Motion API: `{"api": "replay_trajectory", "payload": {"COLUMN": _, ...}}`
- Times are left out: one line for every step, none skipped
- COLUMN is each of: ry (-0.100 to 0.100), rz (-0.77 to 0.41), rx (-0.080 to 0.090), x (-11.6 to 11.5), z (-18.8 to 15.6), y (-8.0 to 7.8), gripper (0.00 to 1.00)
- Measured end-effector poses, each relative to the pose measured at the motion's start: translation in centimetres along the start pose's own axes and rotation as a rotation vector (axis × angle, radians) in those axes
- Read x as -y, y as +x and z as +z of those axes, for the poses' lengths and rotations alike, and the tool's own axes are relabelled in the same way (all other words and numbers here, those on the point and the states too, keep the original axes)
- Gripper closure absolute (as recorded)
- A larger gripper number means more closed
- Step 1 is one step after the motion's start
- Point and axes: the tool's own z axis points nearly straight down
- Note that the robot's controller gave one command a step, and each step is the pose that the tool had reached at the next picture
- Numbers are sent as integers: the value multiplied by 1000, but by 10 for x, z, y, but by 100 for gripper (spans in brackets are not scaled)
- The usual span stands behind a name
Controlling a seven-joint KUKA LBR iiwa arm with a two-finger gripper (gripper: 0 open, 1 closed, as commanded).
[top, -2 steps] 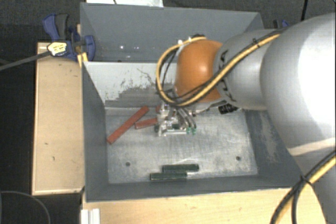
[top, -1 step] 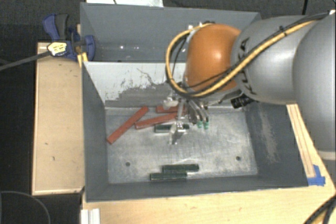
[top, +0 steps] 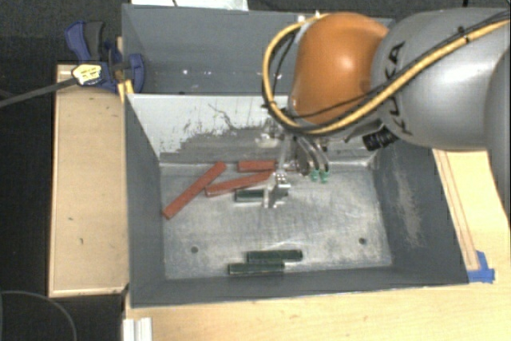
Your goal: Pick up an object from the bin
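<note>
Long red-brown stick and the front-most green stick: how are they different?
The long red-brown stick is reddish and slanted; the front-most green stick is dark green and lies level along the front wall. The red-brown stick looks longer than the green stick. Both are thin, straight and lying flat.

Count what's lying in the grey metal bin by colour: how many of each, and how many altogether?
Reddish-brown flat sticks: 3
Dark green flat bars: 3
Total: 6
</note>
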Motion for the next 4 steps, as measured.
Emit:
{"api": "replay_trajectory", "payload": {"ry": 0, "rz": 0, "rx": 2, "x": -1, "z": 54, "y": -10, "gripper": 0}}
{"api": "replay_trajectory", "payload": {"ry": 4, "rz": 106, "rx": -10, "x": -1, "z": 114, "y": -23, "gripper": 100}}
{"api": "replay_trajectory", "payload": {"ry": 4, "rz": 106, "rx": -10, "x": -1, "z": 114, "y": -23, "gripper": 100}}
{"api": "replay_trajectory", "payload": {"ry": 2, "rz": 78, "rx": -7, "x": -4, "z": -21, "y": -20, "gripper": 100}}
